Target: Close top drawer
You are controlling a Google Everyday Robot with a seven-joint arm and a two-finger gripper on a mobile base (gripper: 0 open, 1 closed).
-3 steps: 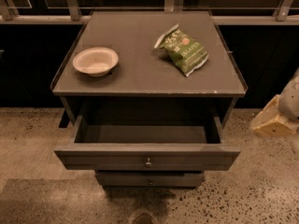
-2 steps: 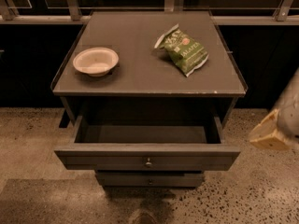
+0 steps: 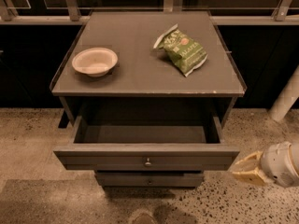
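Observation:
The top drawer (image 3: 117, 157) is pulled out wide from the dark-grey cabinet. Its flat front panel carries one small round metal knob (image 3: 148, 162) at the centre, and its inside looks empty. My gripper (image 3: 247, 170) sits low at the right, just beyond the right end of the drawer front and about level with it. Its tan fingers point left toward the drawer; it does not touch the drawer.
A white bowl (image 3: 94, 61) and a green chip bag (image 3: 183, 50) lie on the cabinet top (image 3: 140, 73). A narrower drawer front (image 3: 148, 179) shows below. Speckled floor (image 3: 28, 139) surrounds the cabinet. A white post (image 3: 285, 101) stands at the right.
My gripper has moved down and to the left, from higher at the right edge to beside the right end of the drawer front. The drawer has not moved.

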